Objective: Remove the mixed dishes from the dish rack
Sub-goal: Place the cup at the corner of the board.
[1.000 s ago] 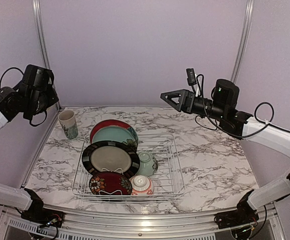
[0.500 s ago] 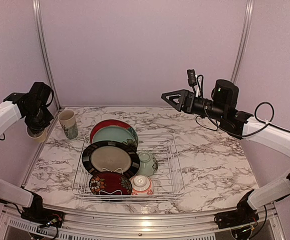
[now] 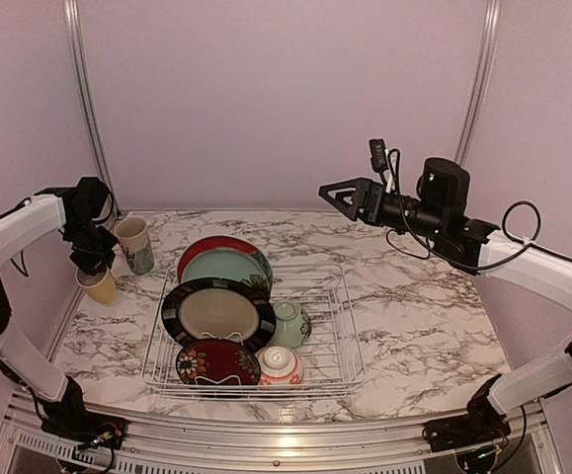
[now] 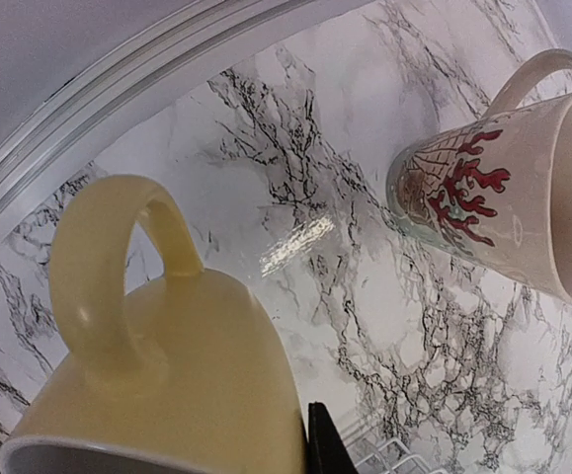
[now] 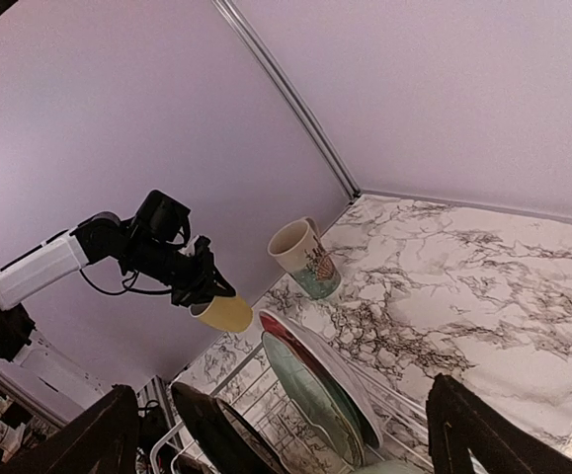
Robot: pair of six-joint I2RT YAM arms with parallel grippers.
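My left gripper (image 3: 92, 259) is shut on the rim of the yellow cup (image 3: 100, 286) at the table's left edge, just left of the patterned tall cup (image 3: 135, 244). In the left wrist view the yellow cup (image 4: 157, 375) fills the lower left, with one dark finger (image 4: 323, 449) against its wall. The dish rack (image 3: 337, 348) holds red (image 3: 211, 246), teal (image 3: 228, 269), black-rimmed cream (image 3: 216, 314) and dark red floral (image 3: 216, 362) plates, a pale green bowl (image 3: 288, 323) and a red-striped bowl (image 3: 280, 365). My right gripper (image 3: 340, 195) hangs open and empty, high above the rack's far right.
The patterned tall cup (image 4: 503, 202) stands on the marble table (image 3: 424, 316) outside the rack, close to the yellow cup. A metal rail (image 4: 118, 89) borders the table on the left. Purple walls close the back and sides.
The left arm has swung down from up high to the table's left edge, carrying the yellow cup to beside the patterned cup. The right arm has barely moved.
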